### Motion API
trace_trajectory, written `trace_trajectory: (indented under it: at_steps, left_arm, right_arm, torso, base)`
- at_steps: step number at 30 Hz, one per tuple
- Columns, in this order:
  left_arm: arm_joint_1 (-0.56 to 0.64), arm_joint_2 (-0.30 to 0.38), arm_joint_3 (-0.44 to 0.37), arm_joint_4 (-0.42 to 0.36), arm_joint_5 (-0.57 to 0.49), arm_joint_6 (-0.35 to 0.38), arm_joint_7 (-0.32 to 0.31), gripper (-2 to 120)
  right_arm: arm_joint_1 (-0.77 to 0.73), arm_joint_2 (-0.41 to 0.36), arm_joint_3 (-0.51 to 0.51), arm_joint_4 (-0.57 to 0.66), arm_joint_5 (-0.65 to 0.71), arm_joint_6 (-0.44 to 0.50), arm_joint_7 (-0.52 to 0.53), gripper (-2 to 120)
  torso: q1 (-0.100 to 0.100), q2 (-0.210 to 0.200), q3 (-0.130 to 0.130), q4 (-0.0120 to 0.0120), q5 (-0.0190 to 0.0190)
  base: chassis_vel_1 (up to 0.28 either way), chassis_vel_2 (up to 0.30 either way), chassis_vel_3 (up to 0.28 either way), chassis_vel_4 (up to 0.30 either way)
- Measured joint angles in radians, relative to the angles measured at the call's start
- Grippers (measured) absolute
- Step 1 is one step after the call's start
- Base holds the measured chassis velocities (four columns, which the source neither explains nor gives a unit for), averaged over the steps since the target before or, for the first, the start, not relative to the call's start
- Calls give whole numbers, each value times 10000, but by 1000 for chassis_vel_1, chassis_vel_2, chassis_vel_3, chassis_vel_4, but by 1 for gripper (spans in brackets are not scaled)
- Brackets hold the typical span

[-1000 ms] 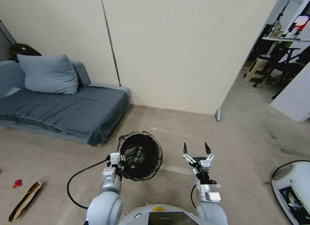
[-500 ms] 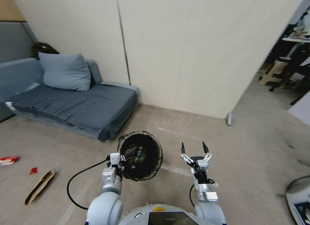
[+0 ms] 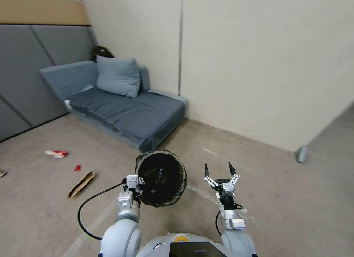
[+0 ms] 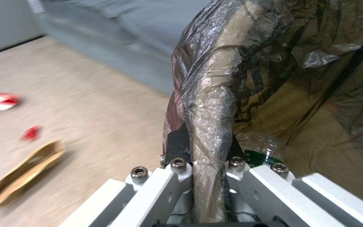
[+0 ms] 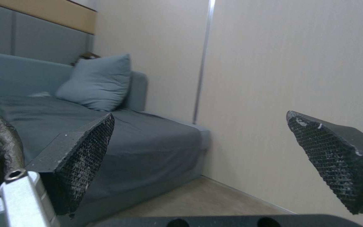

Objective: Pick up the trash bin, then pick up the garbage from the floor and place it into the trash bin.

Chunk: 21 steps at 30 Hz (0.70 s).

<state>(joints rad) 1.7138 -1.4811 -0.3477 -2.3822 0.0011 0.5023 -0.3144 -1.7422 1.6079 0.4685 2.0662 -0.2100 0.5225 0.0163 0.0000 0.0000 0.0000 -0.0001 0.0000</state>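
Now, my left hand [image 3: 137, 184] clamped on the bin [image 3: 162, 183] rim, bottle [image 3: 159, 174] inside, my right hand [image 3: 218, 171] wide and empty beside it, wrappers [image 3: 56, 153] and cardboard [image 3: 81, 179] on floor.

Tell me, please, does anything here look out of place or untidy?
Yes: litter lies on the floor left of the robot: a brown cardboard scrap, a small red scrap and a red-and-white wrapper. The left gripper holds the trash bin by its rim.
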Motion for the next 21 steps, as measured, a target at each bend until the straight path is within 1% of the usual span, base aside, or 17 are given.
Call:
trace_trajectory:
  at_steps: [2,12,21]
  left_arm:
    - [-10,55,5,1,-7,12,-2,1]
    - [3,107,31,-9,-13,14,-6,1]
    - [50,139,22,-67,-5,3,-9,1]
  right_arm:
    - [26,-2,-22,9,14,-13,-20,100]
    - [14,-3,-93,116,99,-100,-20,100]
    - [2,0,-357,111,124,-187,-6,100]
  torso:
    - [0,0,0,3,-1]
    - [-1,0,0,0,0]
    - [-1,0,0,1,0]
  base:
    - [130,124,147,130]
    - [125,118,116,114]
    - [130,125,134,124]
